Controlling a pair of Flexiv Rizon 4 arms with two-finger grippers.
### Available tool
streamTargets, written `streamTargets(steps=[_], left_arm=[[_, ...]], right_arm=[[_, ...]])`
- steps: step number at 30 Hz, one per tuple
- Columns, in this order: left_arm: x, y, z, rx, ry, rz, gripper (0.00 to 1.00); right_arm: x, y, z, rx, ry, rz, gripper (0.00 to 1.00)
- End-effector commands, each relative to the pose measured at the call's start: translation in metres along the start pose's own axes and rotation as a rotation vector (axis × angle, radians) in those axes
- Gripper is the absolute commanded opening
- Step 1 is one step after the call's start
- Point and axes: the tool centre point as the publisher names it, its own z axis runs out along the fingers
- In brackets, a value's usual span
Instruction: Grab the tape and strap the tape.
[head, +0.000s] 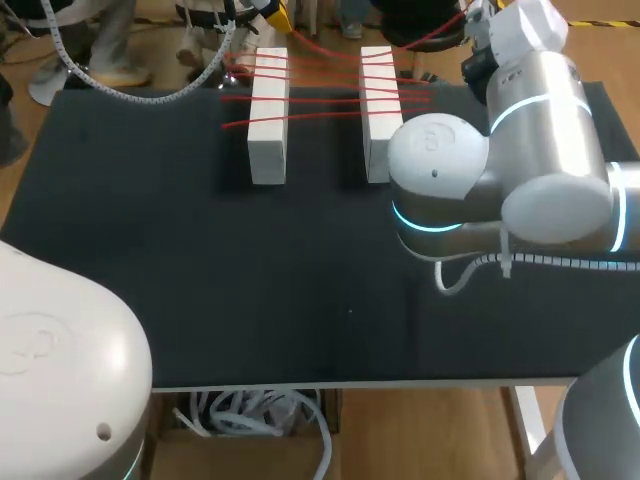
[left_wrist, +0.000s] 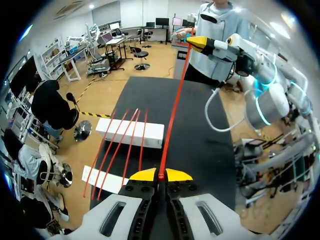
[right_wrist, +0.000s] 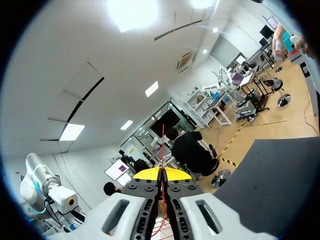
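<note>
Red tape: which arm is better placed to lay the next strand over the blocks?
Left, probably: left gripper, shut on the red tape, sits beside the white blocks; right gripper holds its far end, beyond them.

Table (head: 200, 300) is plain matte black, no pattern. Sitting on it are a plain white block (head: 268, 115) and a second white block (head: 375, 140), both striped across with thin bright red tape (left_wrist: 173, 115). Left gripper (left_wrist: 160, 175) and right gripper (right_wrist: 162, 173) have yellow tips on black fingers with pale grey housings. Over the table, the right arm (head: 540, 150) is silver-white with a glowing cyan ring.
</note>
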Motion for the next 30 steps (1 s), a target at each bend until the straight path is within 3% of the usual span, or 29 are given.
streamTargets(steps=[1, 24, 30], left_arm=[[-0.0007, -0.0007, -0.0004, -0.004, 0.002, -0.001, 0.00], [-0.0007, -0.0007, -0.0004, -0.004, 0.002, -0.001, 0.00], [-0.0007, -0.0007, -0.0004, -0.004, 0.002, -0.001, 0.00]], right_arm=[[0.0039, 0.0019, -0.0004, 0.005, -0.027, -0.001, 0.00], [0.0039, 0.0019, -0.0004, 0.005, -0.027, -0.001, 0.00], [0.0041, -0.0027, -0.0095, -0.050, -0.055, -0.261, 0.00]])
